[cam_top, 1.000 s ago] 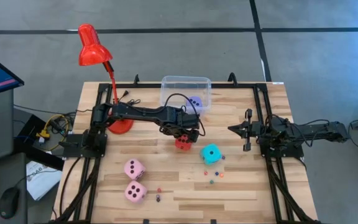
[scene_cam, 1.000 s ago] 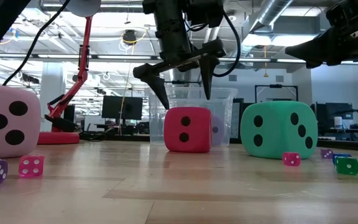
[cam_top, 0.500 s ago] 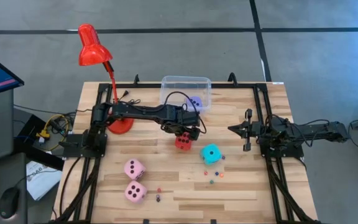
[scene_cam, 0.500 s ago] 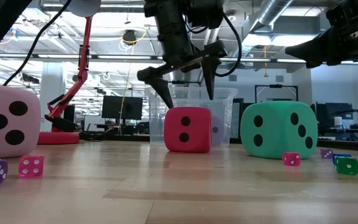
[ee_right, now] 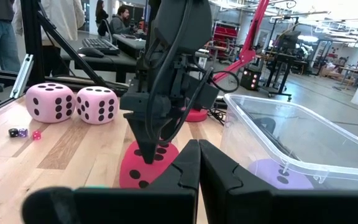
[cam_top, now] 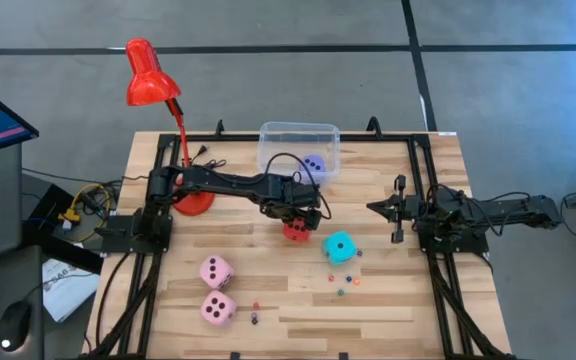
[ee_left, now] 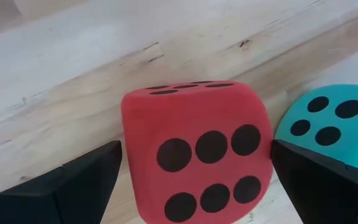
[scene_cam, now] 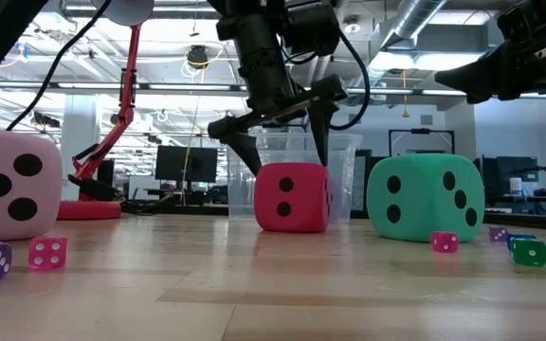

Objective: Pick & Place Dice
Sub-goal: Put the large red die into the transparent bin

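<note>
The table (cam_top: 388,300) was spanned by both arms. The clear bin (cam_top: 298,140) stood at twelve o'clock of the red die (cam_top: 294,232), with the lavender die (cam_top: 314,164) already inside it. The left gripper (scene_cam: 278,142) was held directly over the red die, jaws spread wide, one finger on either side, nothing yet grasped; being a cube, no long axis was offered. The cyan die (cam_top: 339,247) lay just at four o'clock of it. The right gripper (cam_top: 382,208), clenched and empty, was parked well off at three o'clock. Five big dice were counted: two pink dice (cam_top: 216,289), one red, one lavender, one cyan. Several tiny dice (scene_cam: 48,252) were scattered nearby.
</note>
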Motion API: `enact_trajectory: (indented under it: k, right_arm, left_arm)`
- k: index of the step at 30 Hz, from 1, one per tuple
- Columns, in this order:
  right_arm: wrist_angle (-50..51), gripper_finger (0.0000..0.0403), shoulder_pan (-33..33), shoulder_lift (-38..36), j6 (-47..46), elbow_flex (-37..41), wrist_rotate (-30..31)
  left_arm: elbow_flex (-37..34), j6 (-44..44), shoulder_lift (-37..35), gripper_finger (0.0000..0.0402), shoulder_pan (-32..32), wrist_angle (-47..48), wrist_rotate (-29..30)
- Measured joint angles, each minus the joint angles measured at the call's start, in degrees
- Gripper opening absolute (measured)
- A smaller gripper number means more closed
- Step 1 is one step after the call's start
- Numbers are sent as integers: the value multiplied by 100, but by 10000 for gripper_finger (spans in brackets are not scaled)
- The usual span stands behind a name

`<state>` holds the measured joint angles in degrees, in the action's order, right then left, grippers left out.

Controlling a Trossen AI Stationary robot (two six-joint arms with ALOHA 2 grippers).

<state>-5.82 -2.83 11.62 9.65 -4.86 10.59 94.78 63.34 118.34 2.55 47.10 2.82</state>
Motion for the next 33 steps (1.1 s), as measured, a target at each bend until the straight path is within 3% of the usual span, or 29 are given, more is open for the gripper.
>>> enact_trajectory:
  k: [33]
  right_arm:
    - [27,0,-1,-2,-7,2,0]
  left_arm:
    - [-345,-311,-145,400,59,-319,-178]
